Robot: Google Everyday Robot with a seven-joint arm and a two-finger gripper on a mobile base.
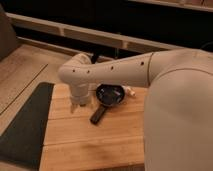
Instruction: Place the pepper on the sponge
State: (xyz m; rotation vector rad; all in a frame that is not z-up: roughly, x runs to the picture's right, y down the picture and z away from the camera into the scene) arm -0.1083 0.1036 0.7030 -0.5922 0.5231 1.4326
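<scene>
Hanging centre-left over the worktop (90, 145), the gripper (80, 103) sits just left of the black pan (111, 93); it is part open. We make out neither pepper nor sponge, so their bearing is unresolved.

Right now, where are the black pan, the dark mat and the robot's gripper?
black pan (111, 93): camera view, on its round bowl.
dark mat (25, 125): camera view, on its flat middle.
gripper (80, 105): camera view, on its low tip, just left of the pan.
</scene>
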